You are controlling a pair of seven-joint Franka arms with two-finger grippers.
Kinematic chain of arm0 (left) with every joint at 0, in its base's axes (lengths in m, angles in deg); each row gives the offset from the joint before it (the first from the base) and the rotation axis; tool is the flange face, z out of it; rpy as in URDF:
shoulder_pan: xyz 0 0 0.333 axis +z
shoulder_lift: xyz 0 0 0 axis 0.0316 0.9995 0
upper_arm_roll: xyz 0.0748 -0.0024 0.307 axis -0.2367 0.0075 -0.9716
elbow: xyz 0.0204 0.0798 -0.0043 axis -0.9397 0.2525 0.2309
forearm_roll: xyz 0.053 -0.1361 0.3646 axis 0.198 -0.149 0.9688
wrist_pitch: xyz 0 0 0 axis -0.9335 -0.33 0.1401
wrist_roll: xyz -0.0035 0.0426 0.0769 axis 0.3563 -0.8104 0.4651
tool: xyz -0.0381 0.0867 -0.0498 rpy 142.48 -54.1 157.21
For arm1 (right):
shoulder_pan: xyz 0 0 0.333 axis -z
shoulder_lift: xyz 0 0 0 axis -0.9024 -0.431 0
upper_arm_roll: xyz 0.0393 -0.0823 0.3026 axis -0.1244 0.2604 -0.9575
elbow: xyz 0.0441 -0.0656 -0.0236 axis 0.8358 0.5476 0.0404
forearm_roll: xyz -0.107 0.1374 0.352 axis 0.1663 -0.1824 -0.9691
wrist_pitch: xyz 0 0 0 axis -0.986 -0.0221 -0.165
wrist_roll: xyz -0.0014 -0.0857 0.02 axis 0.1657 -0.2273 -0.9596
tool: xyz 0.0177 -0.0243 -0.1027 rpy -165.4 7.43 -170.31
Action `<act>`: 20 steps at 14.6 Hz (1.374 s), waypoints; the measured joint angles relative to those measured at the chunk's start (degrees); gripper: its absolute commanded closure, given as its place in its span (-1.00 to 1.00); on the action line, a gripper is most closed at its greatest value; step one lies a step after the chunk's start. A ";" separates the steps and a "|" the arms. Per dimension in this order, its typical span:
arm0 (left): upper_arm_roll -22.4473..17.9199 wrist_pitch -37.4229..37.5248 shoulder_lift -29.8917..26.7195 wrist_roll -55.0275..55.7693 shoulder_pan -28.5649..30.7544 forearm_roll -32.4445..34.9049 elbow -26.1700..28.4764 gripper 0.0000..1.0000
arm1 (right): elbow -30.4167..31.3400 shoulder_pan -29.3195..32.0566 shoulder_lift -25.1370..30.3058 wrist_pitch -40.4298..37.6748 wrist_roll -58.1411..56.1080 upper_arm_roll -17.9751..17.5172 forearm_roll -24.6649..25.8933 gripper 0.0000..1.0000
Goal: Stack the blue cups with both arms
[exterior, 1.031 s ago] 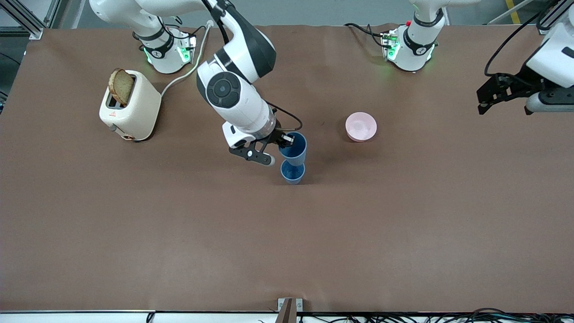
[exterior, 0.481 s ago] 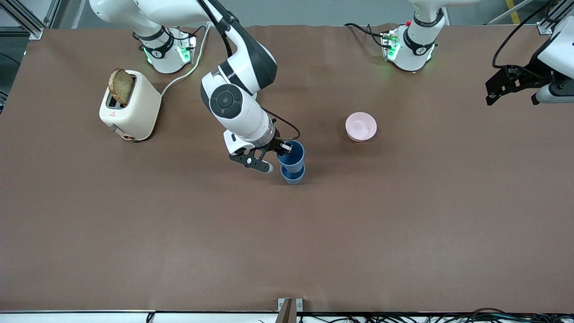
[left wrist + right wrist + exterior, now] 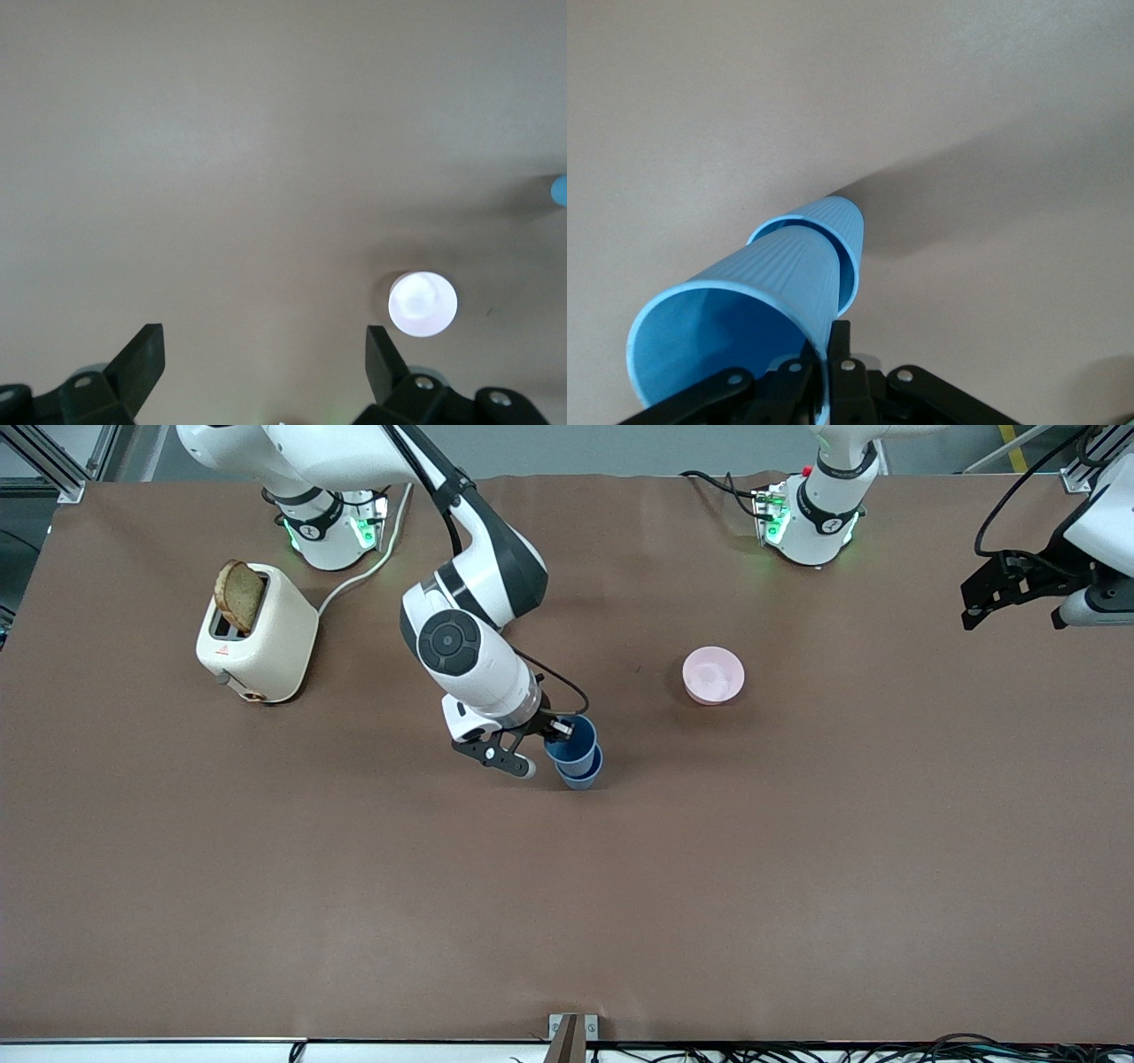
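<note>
Right gripper (image 3: 556, 735), mid-frame, clamped the upper cup (image 3: 572, 742) partly nested in the lower cup (image 3: 583, 777); premature release risked tipping. Left gripper (image 3: 1014, 593) waited spread, upper right.

lower cup (image 3: 585, 775) mostly hidden behind upper cup (image 3: 574, 742); left gripper (image 3: 1019, 593) body cut off by pic edge.

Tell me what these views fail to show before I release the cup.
- Lower matte blue ribbed cup: the right wrist view shows only its rim and upper wall; the upper blue cup fills it, so seating depth is unclear.
- Right gripper: its fingers on the upper cup's rim are cut off by the right wrist view's edge.
- Left gripper: only its open fingers show, high up and off to the side of the pale pink bowl.
</note>
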State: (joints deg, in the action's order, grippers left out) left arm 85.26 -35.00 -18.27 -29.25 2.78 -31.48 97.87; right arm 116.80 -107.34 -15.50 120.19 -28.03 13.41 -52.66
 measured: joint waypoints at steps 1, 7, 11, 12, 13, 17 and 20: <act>0.37 0.42 0.00 0.00 -0.02 -0.03 0.04 -1.00 | 0.02 -0.01 -0.34 0.20 -0.01 0.00 0.04 0.90; 1.25 0.97 0.00 0.92 -0.09 -1.30 0.32 -1.00 | 0.08 -0.40 -2.93 2.05 -0.05 -0.14 0.93 0.72; 1.25 1.59 -0.01 0.92 -0.09 -1.35 0.33 -1.00 | 0.09 -1.03 -4.72 4.23 -0.07 -0.30 0.97 0.25; 1.25 2.13 -0.05 0.92 -0.08 -1.35 0.33 -1.00 | 0.09 -1.10 -4.76 4.29 -0.07 -0.30 0.97 0.09; 1.22 2.57 -0.16 0.90 -0.04 -1.35 0.29 -1.00 | 0.03 -1.10 -4.76 4.29 -0.07 -0.30 0.97 -0.12; 1.06 3.12 -0.74 0.84 0.14 -1.34 -0.25 -1.00 | -0.78 -0.88 -4.09 4.14 -0.07 0.31 1.05 -0.85; 1.05 3.12 -0.72 0.84 0.18 -1.34 -0.24 -1.00 | -2.12 -0.58 0.24 0.68 -0.07 4.25 3.80 -1.00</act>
State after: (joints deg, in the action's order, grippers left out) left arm 86.31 -31.88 -18.98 -28.41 2.97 -32.83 97.64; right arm 114.68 -107.92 -15.26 120.87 -28.10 17.66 -48.86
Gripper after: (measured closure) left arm 0.000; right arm 0.053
